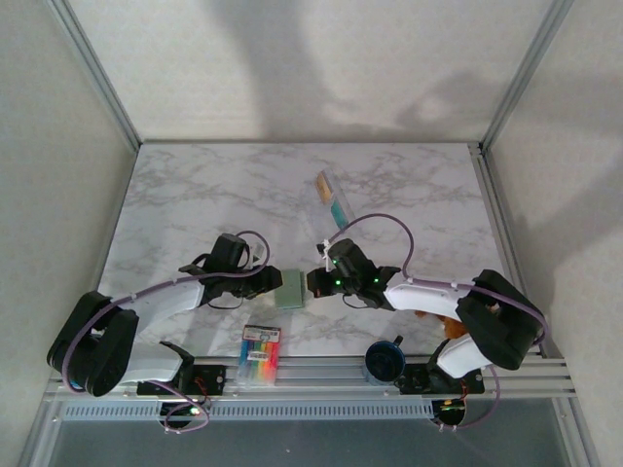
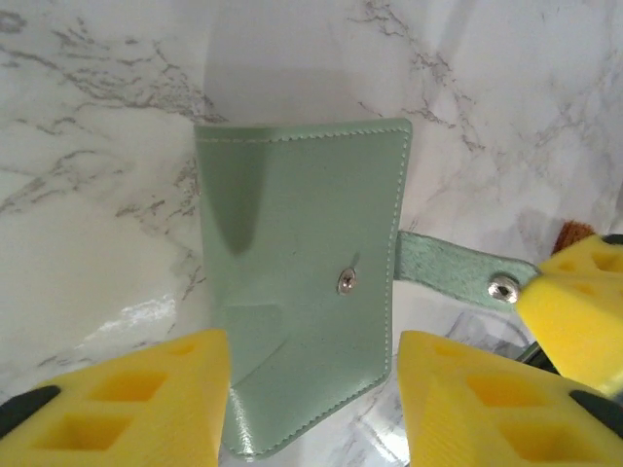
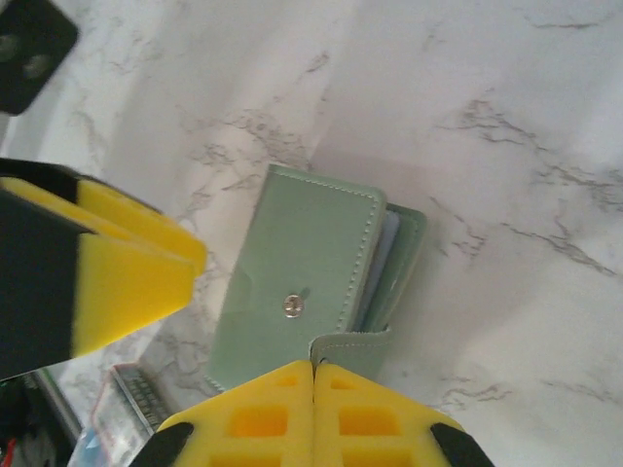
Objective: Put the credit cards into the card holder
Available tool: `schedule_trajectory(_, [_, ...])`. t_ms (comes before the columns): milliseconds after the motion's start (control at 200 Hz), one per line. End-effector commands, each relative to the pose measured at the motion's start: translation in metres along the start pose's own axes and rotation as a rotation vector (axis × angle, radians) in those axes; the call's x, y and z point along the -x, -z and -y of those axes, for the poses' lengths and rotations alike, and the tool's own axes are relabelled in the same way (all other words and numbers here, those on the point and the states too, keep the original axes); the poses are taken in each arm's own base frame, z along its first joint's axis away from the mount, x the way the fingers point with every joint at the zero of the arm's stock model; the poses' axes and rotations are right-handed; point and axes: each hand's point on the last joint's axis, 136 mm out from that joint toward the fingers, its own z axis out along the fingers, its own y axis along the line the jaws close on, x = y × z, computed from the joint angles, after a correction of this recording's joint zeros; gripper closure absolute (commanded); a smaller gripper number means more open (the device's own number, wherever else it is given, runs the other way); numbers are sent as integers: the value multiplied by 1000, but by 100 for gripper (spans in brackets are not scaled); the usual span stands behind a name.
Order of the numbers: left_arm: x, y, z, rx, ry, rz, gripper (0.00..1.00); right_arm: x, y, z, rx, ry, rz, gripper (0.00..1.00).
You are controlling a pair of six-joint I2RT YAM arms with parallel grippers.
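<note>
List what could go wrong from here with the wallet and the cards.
1. The right gripper is shut on the strap alone, while the left gripper stands open around the card holder without pinning it; a pull may drag the whole holder instead of opening it.
2. The grippers sit close together; either one moving could bump the other.
3. The credit cards lie apart, farther up the table, and the holder is folded shut.
</note>
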Motion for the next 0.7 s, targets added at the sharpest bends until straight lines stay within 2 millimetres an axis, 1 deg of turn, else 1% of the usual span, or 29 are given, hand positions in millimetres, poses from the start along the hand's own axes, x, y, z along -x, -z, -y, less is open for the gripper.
schedule_trajectory(0, [3, -1, -2, 4, -17, 5, 43, 22, 13, -31, 106, 56, 46, 100])
schedule_trajectory(45, [3, -1, -2, 2, -14, 8, 40, 24, 15, -42, 136, 86, 21, 100])
schedule_trajectory(105, [5, -2, 0, -9, -7, 10, 38, 27, 19, -53, 158, 110, -3, 100])
schedule_trajectory(215, [6, -3, 1, -6, -23, 1, 34, 28, 23, -65, 204, 124, -18, 100])
schedule_trajectory(295, [9, -4, -1, 2, -23, 17, 27, 26, 21, -72, 238, 128, -48, 100])
schedule_trajectory(340, [10, -7, 2, -12, -20, 13, 25, 24, 20, -73, 244, 119, -65, 100])
schedule_trajectory(405, [11, -9, 6, -29, -27, 3, 24, 22, 18, -74, 253, 106, -73, 100])
schedule_trajectory(556, [18, -9, -1, 9, -26, 37, 24, 19, 18, -68, 241, 90, -88, 100])
schedule_trajectory(696, [20, -9, -3, 14, -22, 35, 25, 16, 18, -44, 135, 94, -89, 100])
